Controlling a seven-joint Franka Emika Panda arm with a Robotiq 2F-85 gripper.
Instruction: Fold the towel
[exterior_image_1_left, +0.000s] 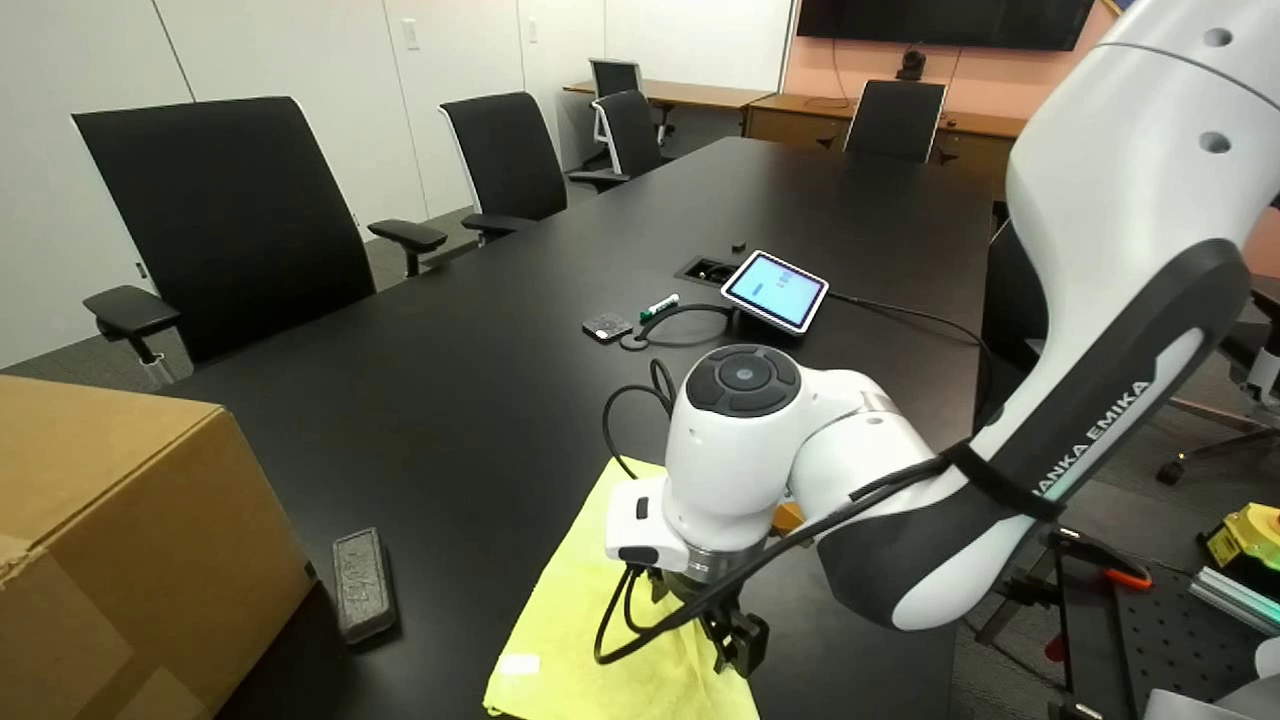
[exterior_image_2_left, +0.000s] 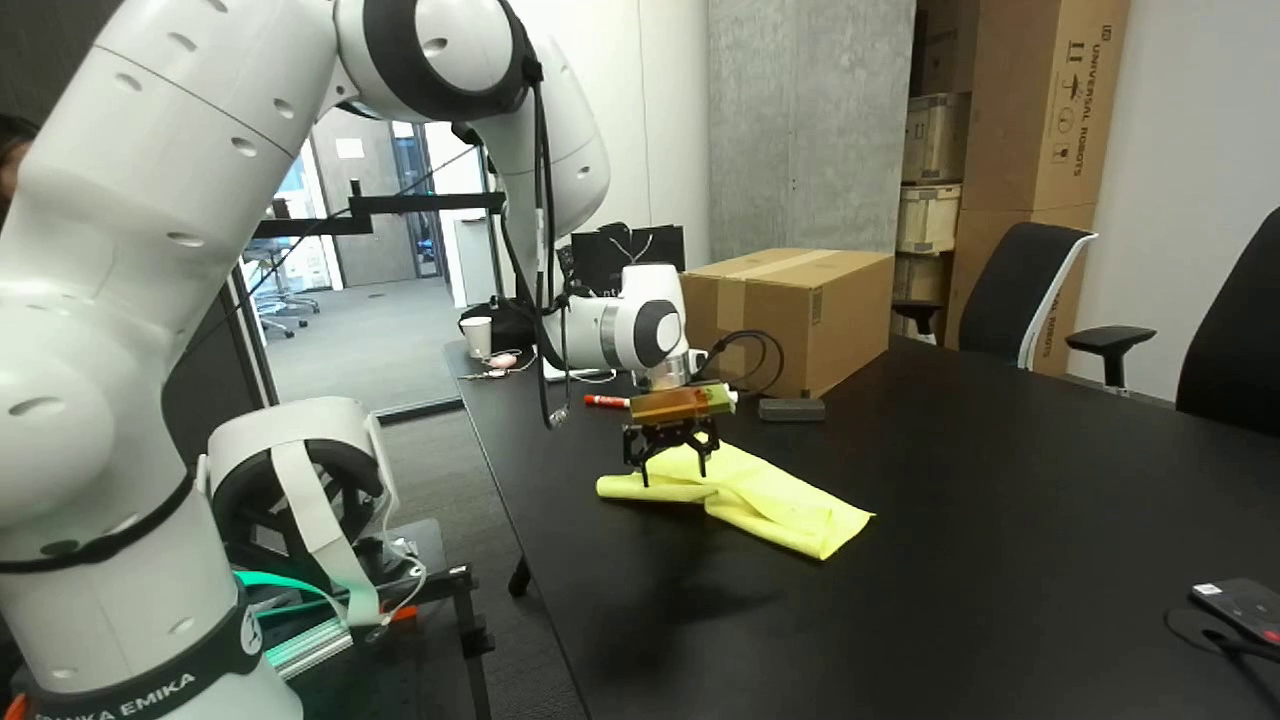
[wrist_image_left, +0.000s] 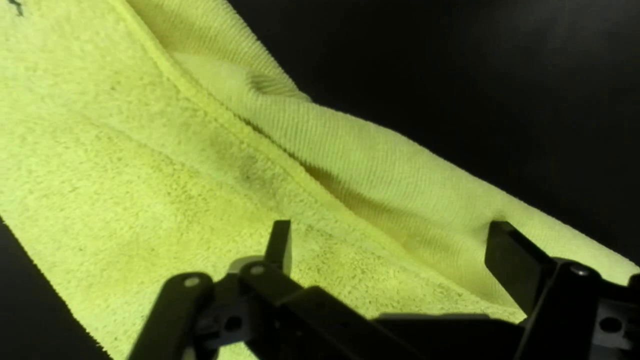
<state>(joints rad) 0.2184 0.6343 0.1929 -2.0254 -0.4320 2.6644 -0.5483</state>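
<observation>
Near the robot-side edge of the black desk (exterior_image_2_left: 1000, 520), in an exterior view, lies the yellow cloth towel (exterior_image_2_left: 740, 490), its layers overlapping unevenly: the fold looks begun, not finished. The black two-fingered gripper (wrist_image_left: 389, 242) stands wide over it, gripping nothing; whether it touches the towel I cannot tell. Squaring and flattening the layers seem left. Beyond, toward the far edge, sit a dark-grey oblong block (exterior_image_2_left: 791, 410) and a brown cardboard box (exterior_image_2_left: 770, 320).
</observation>
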